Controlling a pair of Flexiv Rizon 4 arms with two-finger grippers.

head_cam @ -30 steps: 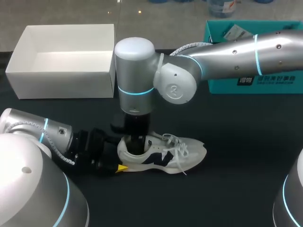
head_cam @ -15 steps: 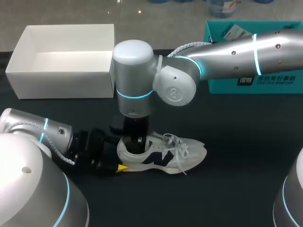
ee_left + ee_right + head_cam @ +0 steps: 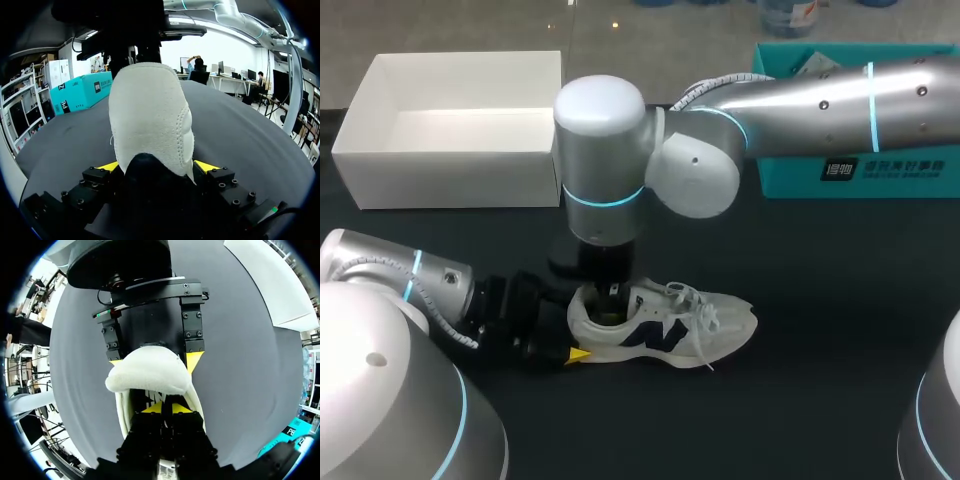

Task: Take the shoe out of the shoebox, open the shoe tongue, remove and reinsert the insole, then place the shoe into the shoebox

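A white sneaker with a dark side mark lies on its sole on the black table, toe to the right. My left gripper lies low at its heel. In the left wrist view the heel fills the space between the yellow tips, which press on both its sides, so the left gripper is shut on the shoe. My right gripper points straight down into the shoe's opening. In the right wrist view the right gripper has its tips pressed together on the printed insole behind the heel collar.
An open white shoebox stands at the back left. A teal box sits at the back right, behind my right arm. Bare black tabletop lies in front of and to the right of the shoe.
The right gripper has closed inside the shoe and its wrist has risen slightly. The left arm and the shoe have stayed where they were.
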